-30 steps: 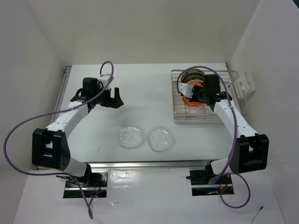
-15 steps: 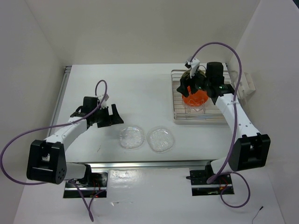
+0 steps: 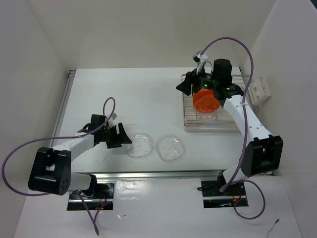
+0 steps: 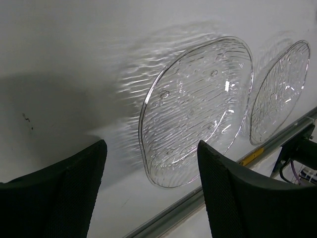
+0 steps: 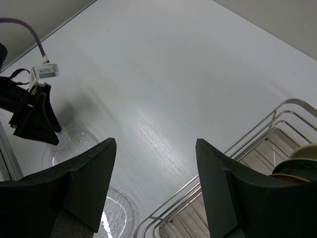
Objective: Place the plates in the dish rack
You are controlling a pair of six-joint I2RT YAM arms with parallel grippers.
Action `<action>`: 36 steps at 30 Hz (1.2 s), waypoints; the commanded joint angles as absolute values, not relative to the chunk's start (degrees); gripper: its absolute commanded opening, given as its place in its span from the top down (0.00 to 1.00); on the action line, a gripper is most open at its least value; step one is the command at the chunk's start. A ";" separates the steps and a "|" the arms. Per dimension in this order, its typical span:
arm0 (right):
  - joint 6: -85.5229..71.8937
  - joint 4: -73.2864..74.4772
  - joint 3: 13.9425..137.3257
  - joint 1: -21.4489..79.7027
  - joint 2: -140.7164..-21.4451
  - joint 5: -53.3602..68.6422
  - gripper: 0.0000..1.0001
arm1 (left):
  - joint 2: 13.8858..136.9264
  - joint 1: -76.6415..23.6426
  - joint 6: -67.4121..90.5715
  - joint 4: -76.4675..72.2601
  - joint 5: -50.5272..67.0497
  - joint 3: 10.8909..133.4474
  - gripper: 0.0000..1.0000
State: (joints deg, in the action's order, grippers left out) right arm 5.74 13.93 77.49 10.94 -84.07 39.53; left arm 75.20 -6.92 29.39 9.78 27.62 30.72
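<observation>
Left tool (image 4: pixel 151 146) lowered to glass plate (image 4: pixel 198 104), closing, right tool (image 5: pixel 154 144) released, orange plate (image 3: pixel 205 99) only overhead

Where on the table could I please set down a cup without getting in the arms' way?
The widest bare table lies far-centre, between the left rail and the dish rack, behind the left glass plate and right glass plate. A smaller patch lies before the rack, beside the right plate. Crowded: the rack, by the right gripper, and around the left gripper.
</observation>
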 commanded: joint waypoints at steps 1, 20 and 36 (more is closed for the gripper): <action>2.99 9.23 80.51 11.78 -85.78 42.01 0.28 | 76.11 -8.08 31.37 5.19 29.71 29.88 0.21; -3.33 4.49 83.50 20.13 -93.33 38.49 0.26 | 82.00 -14.68 26.03 2.80 17.15 40.24 1.00; -4.57 3.26 83.50 25.48 -99.49 44.56 0.20 | 82.71 -14.68 12.57 4.75 15.46 65.83 1.00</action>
